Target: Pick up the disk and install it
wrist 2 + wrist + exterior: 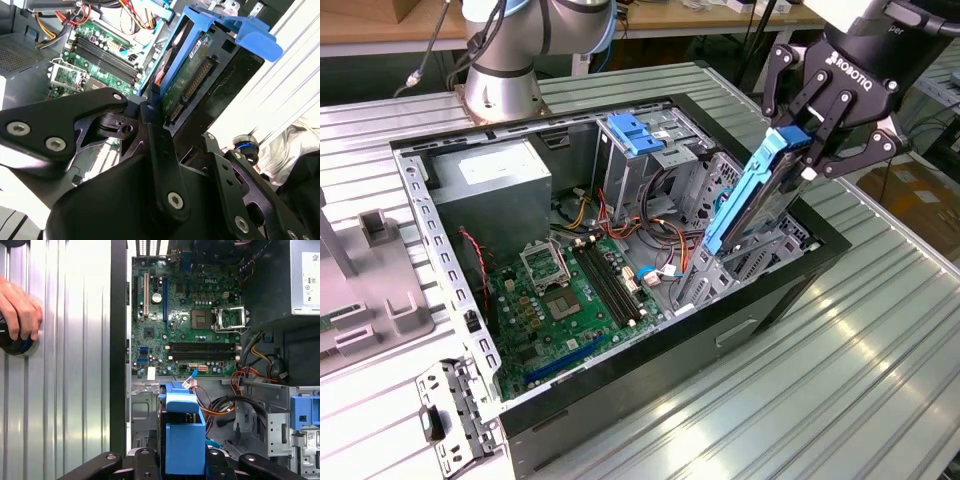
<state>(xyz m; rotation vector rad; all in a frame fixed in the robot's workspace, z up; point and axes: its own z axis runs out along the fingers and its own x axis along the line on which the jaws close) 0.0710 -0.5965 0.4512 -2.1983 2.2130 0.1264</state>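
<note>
As gripper (804, 150) pinches disk (762, 200) at upper end, 3 o'clock in PC case (620, 388), it looks stiff, hefty, shock-fragile; hold by rails (735, 215).

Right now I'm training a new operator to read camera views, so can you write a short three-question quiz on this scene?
1. True or false: the tool is shut on the disk.
2. How does the disk sit? A: lying flat. B: tilted over the open computer case. C: standing perfectly upright.
3. In the first wrist view, what part of a person shows over the table outside the case?

Key: 1 true. 2 B. 3 a hand.
</note>
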